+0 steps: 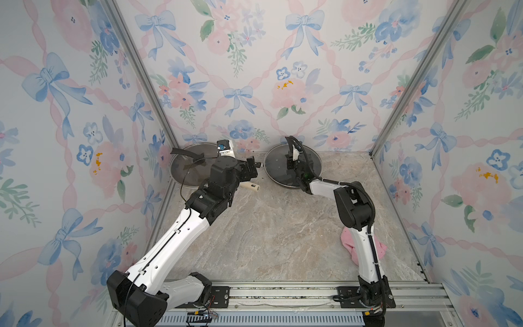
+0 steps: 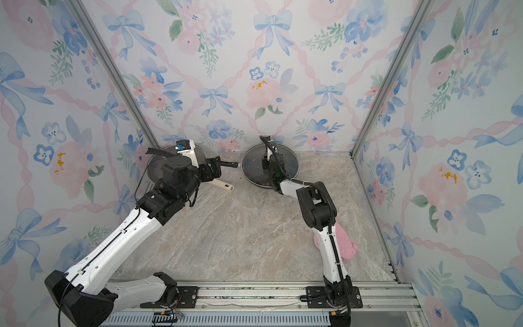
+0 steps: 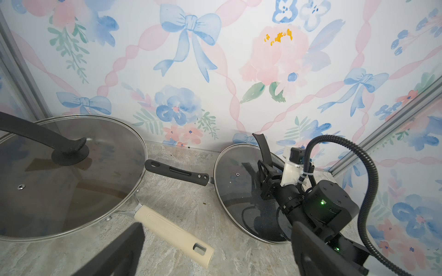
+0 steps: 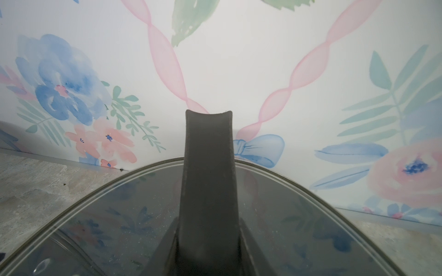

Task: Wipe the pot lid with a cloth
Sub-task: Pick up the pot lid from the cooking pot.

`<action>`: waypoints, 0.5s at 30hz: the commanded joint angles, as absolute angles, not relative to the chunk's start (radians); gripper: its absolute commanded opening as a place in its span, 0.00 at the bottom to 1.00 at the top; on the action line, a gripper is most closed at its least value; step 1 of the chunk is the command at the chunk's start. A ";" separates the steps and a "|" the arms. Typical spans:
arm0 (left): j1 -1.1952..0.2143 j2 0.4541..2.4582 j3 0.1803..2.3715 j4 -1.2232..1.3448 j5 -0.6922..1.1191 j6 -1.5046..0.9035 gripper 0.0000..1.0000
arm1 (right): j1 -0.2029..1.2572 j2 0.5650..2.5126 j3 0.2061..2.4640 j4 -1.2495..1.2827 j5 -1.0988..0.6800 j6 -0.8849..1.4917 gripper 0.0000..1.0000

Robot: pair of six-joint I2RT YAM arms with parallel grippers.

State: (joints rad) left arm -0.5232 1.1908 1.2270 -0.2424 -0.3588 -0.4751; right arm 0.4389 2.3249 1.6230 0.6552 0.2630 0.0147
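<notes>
Beneath the cloth (image 1: 348, 243), a marbled tabletop (image 1: 268, 232) meets floral-papered walls (image 1: 254, 70)

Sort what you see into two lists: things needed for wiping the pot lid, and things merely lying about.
For the job: glass lid beneath the right gripper; pink cloth.
Lying about: cream-handled pan; second lid, on it; black-handled pan.

Glass pot lid (image 1: 276, 167) flat on pan (image 2: 229, 163) by back wall (image 1: 254, 70); pink cloth (image 1: 348, 243) crumpled, front right.
</notes>
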 commanded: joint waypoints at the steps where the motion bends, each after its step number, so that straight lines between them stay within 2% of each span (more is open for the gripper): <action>1: -0.520 1.176 1.203 -0.251 -0.342 -0.457 0.98 | 0.446 2.169 1.612 0.674 0.339 0.069 0.06; 5: -0.519 1.190 1.194 -0.237 -0.297 -0.415 0.98 | 0.430 2.072 1.640 0.712 0.365 0.112 0.05; 10: -0.515 1.221 1.162 -0.171 -0.200 -0.346 0.98 | 0.389 1.928 1.664 0.686 0.388 0.299 0.05; 15: -0.512 1.279 1.137 -0.116 -0.037 -0.286 0.98 | 0.340 1.728 1.650 0.352 0.490 0.529 0.03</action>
State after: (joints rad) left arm -0.5194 1.2457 1.1591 -0.1711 -0.1669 -0.3492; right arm 0.3782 1.9087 1.5967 0.4129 0.3855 0.3355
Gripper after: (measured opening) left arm 0.981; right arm 0.350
